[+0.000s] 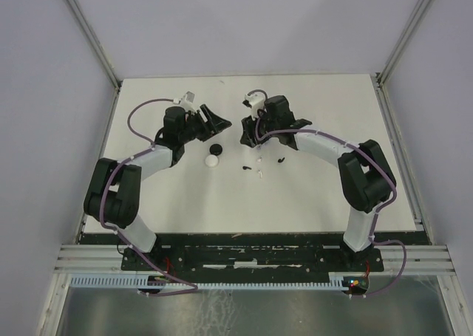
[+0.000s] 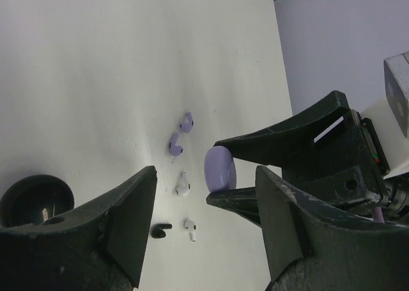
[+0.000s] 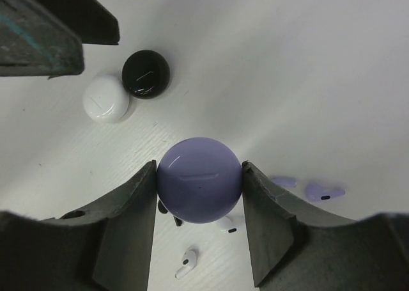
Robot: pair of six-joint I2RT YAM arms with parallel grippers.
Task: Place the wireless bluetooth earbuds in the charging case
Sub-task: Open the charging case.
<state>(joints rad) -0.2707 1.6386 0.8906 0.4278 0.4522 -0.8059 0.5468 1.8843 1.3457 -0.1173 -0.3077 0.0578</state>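
Right gripper (image 3: pixel 199 204) is clamped on the round lilac charging case (image 3: pixel 199 176), up off the worktop (image 1: pixel 332 188)! Left gripper (image 2: pixel 206 176) faces it, jaws apart. Earbuds (image 2: pixel 183 185) lie scattered mid-worktop.

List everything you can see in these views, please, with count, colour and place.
lilac case: one, lilac, between the right gripper's fingers
white case: one, white, on the table
black case: one, black, next to the white case
lilac earbuds: two, lilac, loose on the table
white earbuds: two, white, near the lilac earbuds
black earbuds: two, black, one beside a white one
table: one, white
left gripper: black, open, empty
right gripper: black, gripping the lilac case
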